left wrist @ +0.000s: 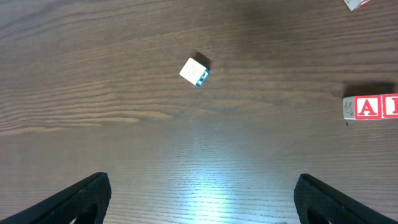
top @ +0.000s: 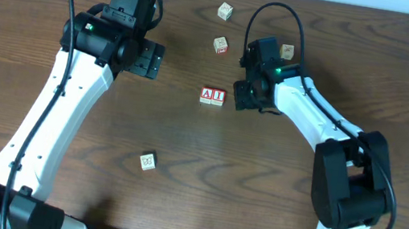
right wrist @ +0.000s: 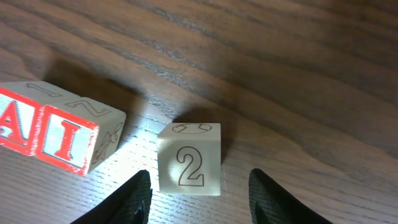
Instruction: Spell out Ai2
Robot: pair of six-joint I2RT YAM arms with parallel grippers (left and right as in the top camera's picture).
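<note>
Two cubes with a red A (top: 207,94) and a red I (top: 218,96) stand side by side mid-table; the right wrist view shows the A (right wrist: 12,124) and the I (right wrist: 65,140) at its left. A pale cube with an outlined 2 (right wrist: 189,163) rests on the table a short gap right of the I cube. My right gripper (right wrist: 199,182) is open, its fingers flanking the 2 cube's near face without touching it. From overhead the right gripper (top: 242,94) hides that cube. My left gripper (left wrist: 202,186) hangs wide open over bare wood, with nothing between its fingers.
A white cube with a blue side (left wrist: 194,71) lies ahead of the left gripper; overhead the left arm hides it. Three more pale cubes sit at the back (top: 225,11), (top: 220,45), (top: 287,52).
</note>
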